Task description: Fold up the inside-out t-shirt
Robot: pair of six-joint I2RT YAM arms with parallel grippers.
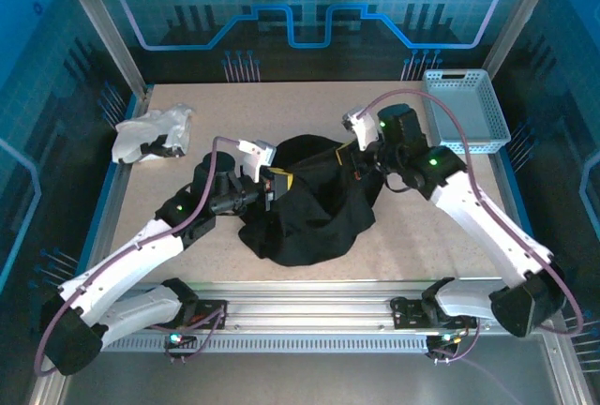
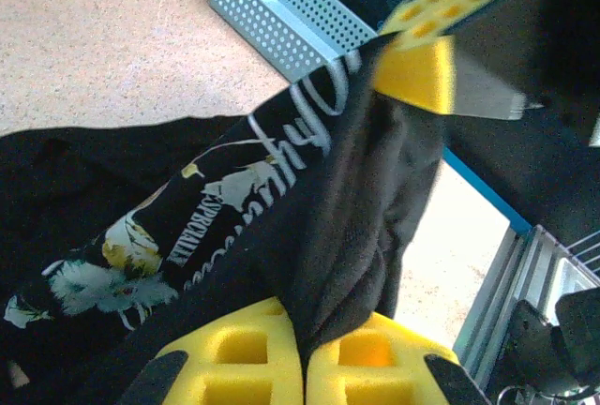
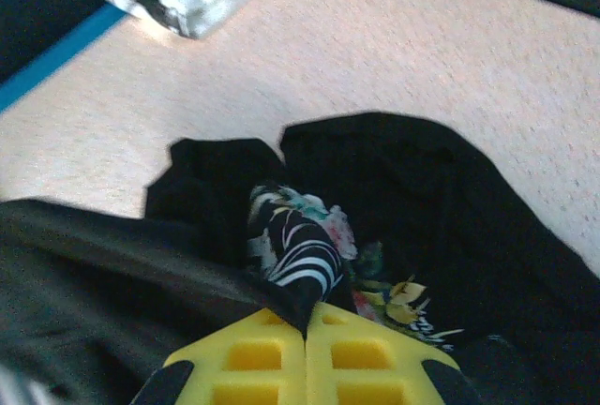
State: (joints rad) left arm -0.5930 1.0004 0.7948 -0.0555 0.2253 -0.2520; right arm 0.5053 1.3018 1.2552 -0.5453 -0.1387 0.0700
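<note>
1. The black t-shirt (image 1: pixel 309 208) lies bunched in a loose heap at the middle of the table (image 1: pixel 441 208). It is not spread flat, and we can see neither sleeves nor hem clearly.
2. From the heap, a crumpled white plastic bag sits well apart at ten o'clock. A pale blue basket (image 1: pixel 464 110) stands at two o'clock, also clear of the cloth.
3. The left gripper (image 1: pixel 272 185) meets the heap at its ten o'clock edge. In the left wrist view its jaws are pressed together on a thick fold of black fabric, which rises out from between the yellow pads (image 2: pixel 244 358).
4. The right gripper (image 1: pixel 361 138) is at the one o'clock edge. In the right wrist view its jaws are likewise pinched shut on a ridge of cloth, just beside a patch of white and yellow print (image 3: pixel 300 246).
5. Both wrist views show that print tucked among the folds, so we judge the printed face is turned inward over much of the garment.
6. We expect the shirt to be light, limp and quite soft. It will sag and drape from any grip, and loose layers may slide over each other.
7. A pinch on a doubled fold looks secure, while a single layer could slip free.
8. To fold it, we judge the best holds are the shoulders or the two hem corners. The cloth should be drawn apart toward nine and three o'clock until it hangs flat.
</note>
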